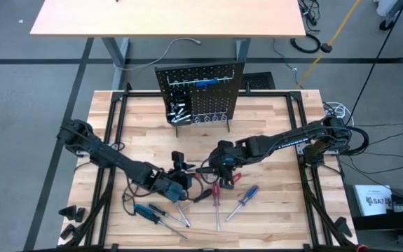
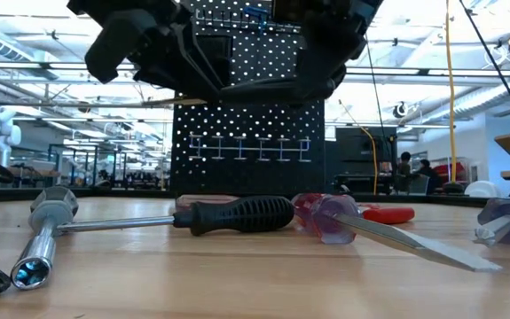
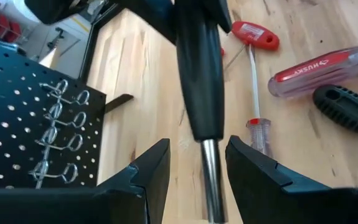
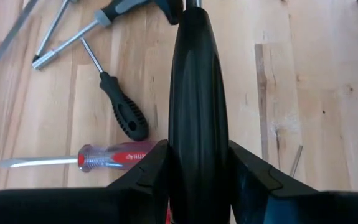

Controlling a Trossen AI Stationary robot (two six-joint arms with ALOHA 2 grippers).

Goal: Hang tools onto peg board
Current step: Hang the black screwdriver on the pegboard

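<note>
The right end effector [image 4: 198, 180] is clamped on a black-handled screwdriver [image 4: 197, 93], held above the wooden surface [image 1: 271, 126]. The left end effector [image 3: 197, 177] straddles its metal shaft [image 3: 211, 180], fingers apart, probably to steady a handover. The black perforated peg board [image 1: 201, 94] stands at 12 o'clock.

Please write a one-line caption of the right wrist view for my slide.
Right gripper clamps a black-handled screwdriver above the wooden table, where other tools lie.
</note>
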